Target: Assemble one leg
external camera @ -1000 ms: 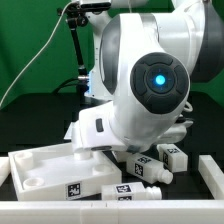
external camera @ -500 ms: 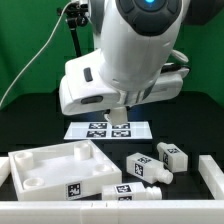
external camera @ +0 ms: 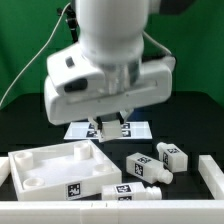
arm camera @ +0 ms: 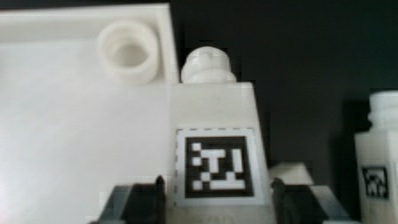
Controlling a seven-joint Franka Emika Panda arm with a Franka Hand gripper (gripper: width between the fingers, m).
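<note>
In the wrist view my gripper [arm camera: 221,196] is shut on the leg [arm camera: 217,120], a white post with a square tag and its narrow round end pointing away from me. A dark finger [arm camera: 150,203] stands against each side of it. The large white panel [arm camera: 71,120] lies beside the leg, with a round socket [arm camera: 128,45] near its corner. In the exterior view my gripper [external camera: 111,127] hangs above the table in front of the marker board [external camera: 138,128]. The held leg is hard to make out there.
Three more legs lie on the table at the exterior view's right of the panel [external camera: 50,165]: one in the middle [external camera: 148,168], one further back [external camera: 172,154], one at the front [external camera: 120,190]. A white wall piece [external camera: 211,172] stands at the right edge. Another leg [arm camera: 377,150] shows in the wrist view.
The arm has risen and swung toward the exterior view's left, uncovering the marker board. The panel and the loose legs on the table have not moved.
</note>
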